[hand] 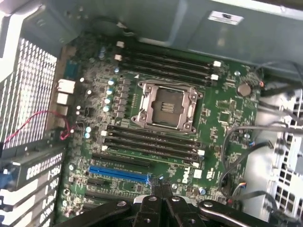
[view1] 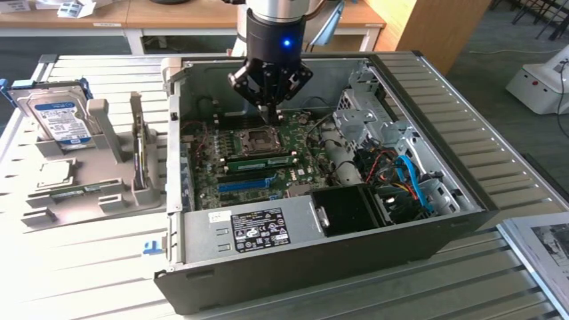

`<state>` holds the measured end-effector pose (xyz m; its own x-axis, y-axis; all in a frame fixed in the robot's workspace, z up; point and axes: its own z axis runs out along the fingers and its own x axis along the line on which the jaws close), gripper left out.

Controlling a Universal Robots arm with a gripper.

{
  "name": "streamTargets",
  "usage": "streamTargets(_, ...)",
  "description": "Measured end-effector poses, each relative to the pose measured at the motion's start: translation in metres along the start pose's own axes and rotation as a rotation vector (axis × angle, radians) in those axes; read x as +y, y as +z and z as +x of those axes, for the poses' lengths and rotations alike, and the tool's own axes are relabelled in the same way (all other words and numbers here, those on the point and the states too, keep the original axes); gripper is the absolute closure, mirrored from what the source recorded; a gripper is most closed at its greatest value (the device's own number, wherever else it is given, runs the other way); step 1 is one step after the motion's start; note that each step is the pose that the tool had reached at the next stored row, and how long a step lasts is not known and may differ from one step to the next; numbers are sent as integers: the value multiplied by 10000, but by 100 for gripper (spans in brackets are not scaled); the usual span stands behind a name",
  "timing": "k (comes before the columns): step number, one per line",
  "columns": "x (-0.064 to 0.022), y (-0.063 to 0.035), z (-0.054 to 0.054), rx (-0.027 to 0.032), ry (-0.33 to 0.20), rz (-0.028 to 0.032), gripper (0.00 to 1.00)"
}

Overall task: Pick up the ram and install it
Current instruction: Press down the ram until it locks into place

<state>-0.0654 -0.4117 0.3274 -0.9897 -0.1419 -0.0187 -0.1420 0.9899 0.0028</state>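
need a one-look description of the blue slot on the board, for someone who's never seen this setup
Find the open black computer case and the green motherboard lying inside it. From the square metal CPU socket at the board's middle, go past the long dark memory slots to the blue slot. It is the only blue slot on the board; its neighbours are black.

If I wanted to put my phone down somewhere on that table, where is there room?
The slatted table is bare in front of the grey parts stand, on the exterior view's left of the computer case. Another bare strip runs along the case's far right side. Inside the case, around the motherboard and cables, it is crowded.
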Motion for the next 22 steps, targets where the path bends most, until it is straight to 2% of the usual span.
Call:
streamTargets(10,0,0,0,-4,1483,28,90)
streamTargets(16,0,0,0,-4,1536,30,90)
streamTargets(22,0,0,-3,47,1537,27,90)
